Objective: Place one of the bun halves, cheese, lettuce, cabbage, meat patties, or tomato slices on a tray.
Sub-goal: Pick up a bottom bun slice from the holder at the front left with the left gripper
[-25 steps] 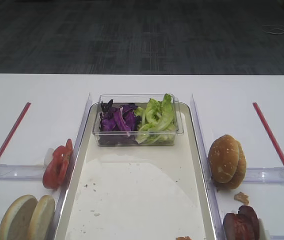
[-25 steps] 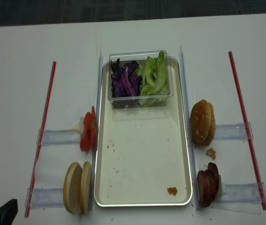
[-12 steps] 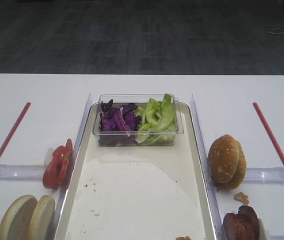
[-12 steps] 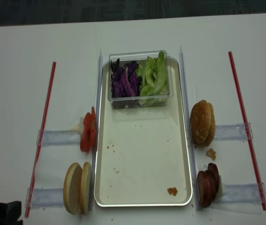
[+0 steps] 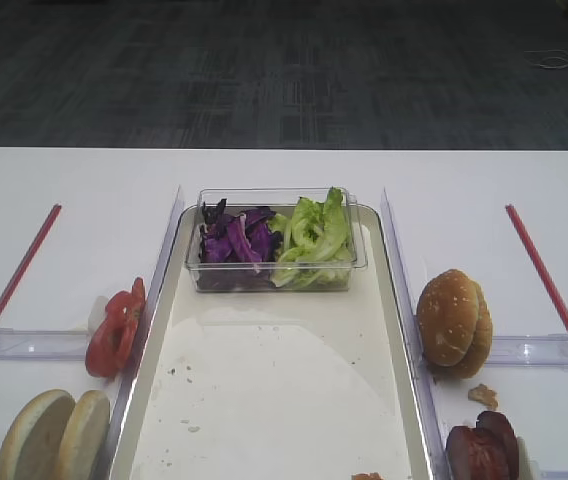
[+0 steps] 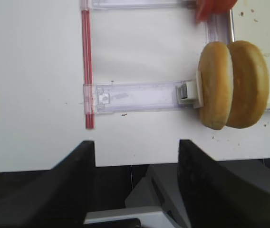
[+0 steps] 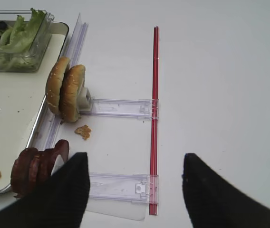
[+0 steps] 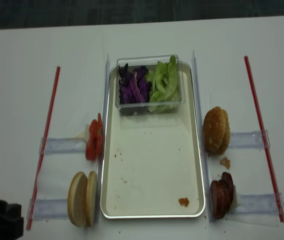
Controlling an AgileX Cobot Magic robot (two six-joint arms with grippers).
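Observation:
The cream tray (image 5: 284,380) lies mid-table. Two pale bun halves (image 5: 54,437) stand on edge to the left of its near corner, with tomato slices (image 5: 114,330) behind them. Lettuce (image 5: 314,240) and purple cabbage (image 5: 234,245) share a box at the tray's far end. Meat patties (image 5: 482,450) stand near right. Cheese is out of view. My left gripper (image 6: 137,142) is open and empty over the table's front edge, left of the bun halves (image 6: 232,84). The right gripper (image 7: 135,161) is open and empty, to the right of the patties (image 7: 35,166).
The clear plastic box (image 5: 274,275) holds the greens. Sesame buns (image 5: 452,322) stand on edge to the right of the tray. Red strips (image 5: 14,285) (image 5: 549,290) and clear plastic rails (image 5: 24,345) flank both sides. A crumb (image 8: 183,202) lies in the tray's near right corner.
The left gripper's dark shape at the bottom-left corner of the realsense view has shifted and shows a little more. Nothing on the table has moved.

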